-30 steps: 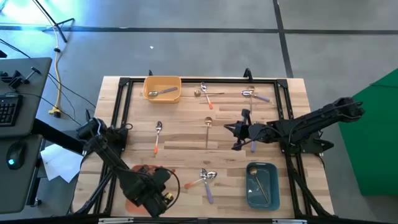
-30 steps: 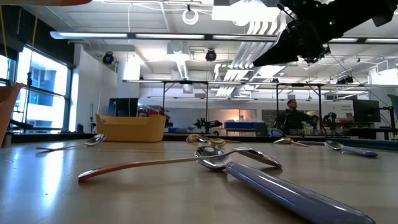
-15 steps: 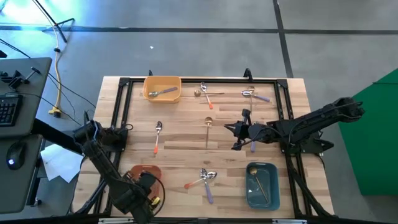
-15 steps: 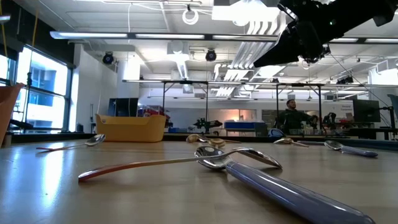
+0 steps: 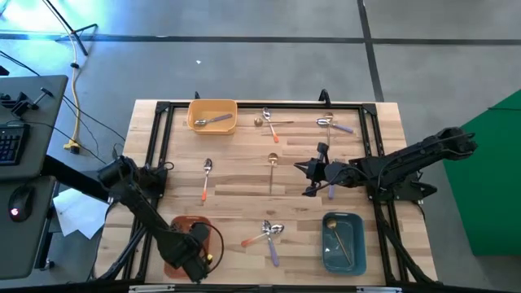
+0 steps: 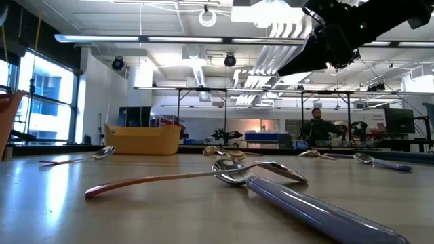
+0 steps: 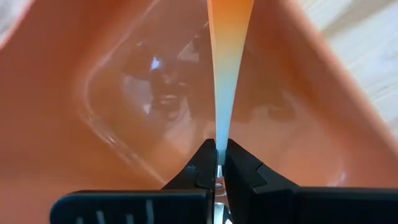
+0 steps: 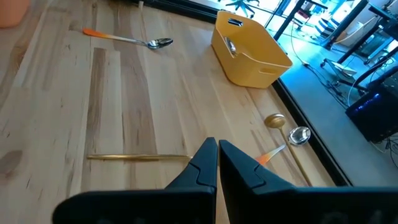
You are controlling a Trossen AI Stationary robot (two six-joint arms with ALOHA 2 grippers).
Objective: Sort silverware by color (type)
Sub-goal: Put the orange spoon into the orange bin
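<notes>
We see the left gripper (image 7: 216, 167) clamped on a slim orange-handled spoon (image 7: 226, 56) over the glossy orange plastic bin (image 5: 181, 227) at seven o'clock; the right gripper (image 8: 216, 163), fingers together, hovers mid-table.

From where I'm standing I count three bins: one yellow (image 5: 212, 115), one orange (image 5: 184, 236), one blue (image 5: 343, 242), plus two robot arms.

Left tool (image 5: 198, 259) low over the orange bin (image 5: 181, 230) at the near left corner of the surface (image 5: 236, 175). Right tool (image 5: 308, 169) hovering mid-right, near a gold spoon (image 5: 272, 169). Yellow bin (image 5: 212, 115) far left, blue bin (image 5: 343, 242) near right.
</notes>
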